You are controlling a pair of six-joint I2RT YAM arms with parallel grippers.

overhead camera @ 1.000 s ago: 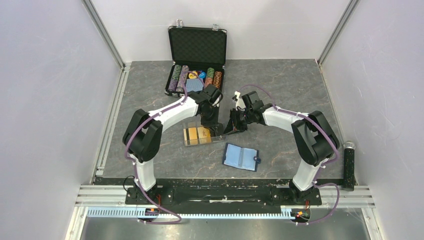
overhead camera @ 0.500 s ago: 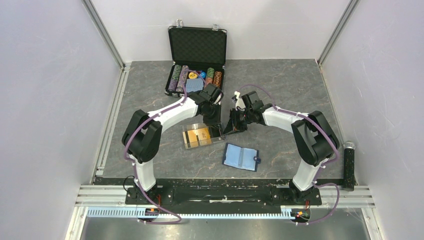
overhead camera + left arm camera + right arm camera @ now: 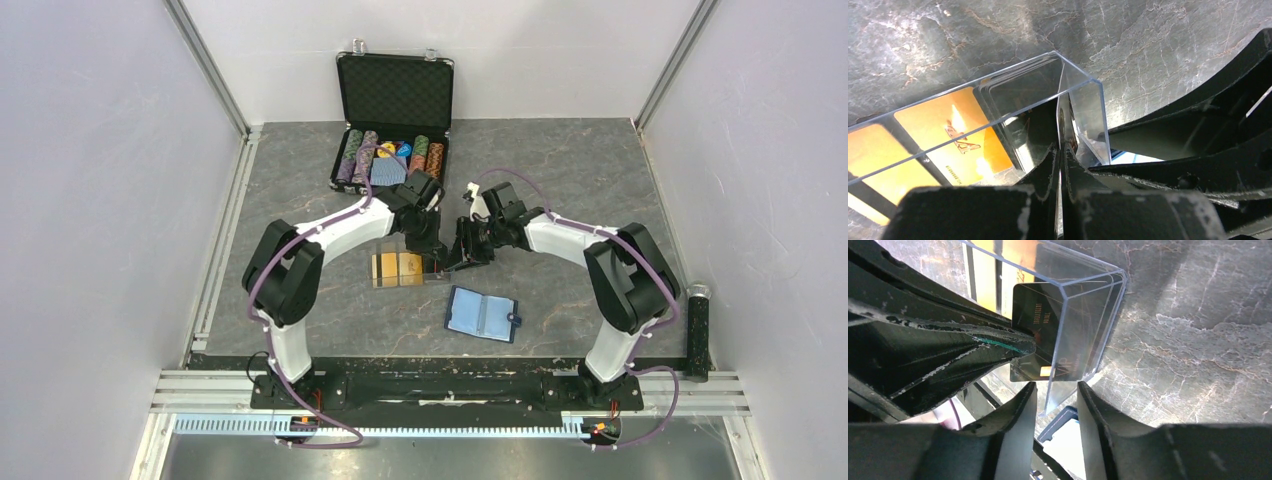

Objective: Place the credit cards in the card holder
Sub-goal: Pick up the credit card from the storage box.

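Observation:
A clear plastic tray (image 3: 383,252) lies mid-table and holds gold-orange credit cards (image 3: 398,267), which also show in the left wrist view (image 3: 948,135). My left gripper (image 3: 432,262) reaches into the tray's right end. It is shut (image 3: 1060,150) on a dark glossy card (image 3: 1040,325) that stands on edge there. My right gripper (image 3: 452,258) is open (image 3: 1055,390), and its jaws straddle the tray's end wall (image 3: 1098,315) without gripping it. The navy card holder (image 3: 482,314) lies open and flat, just in front of both grippers, with its light blue pockets facing up.
An open black chip briefcase (image 3: 392,130) with poker chips and a blue deck stands at the back. A black cylinder (image 3: 697,330) lies at the table's right front edge. The two arms crowd together over the tray's right end.
Only the left gripper has shifted slightly over the tray's right end. The tray has turned and slid a little. The card holder has not moved.

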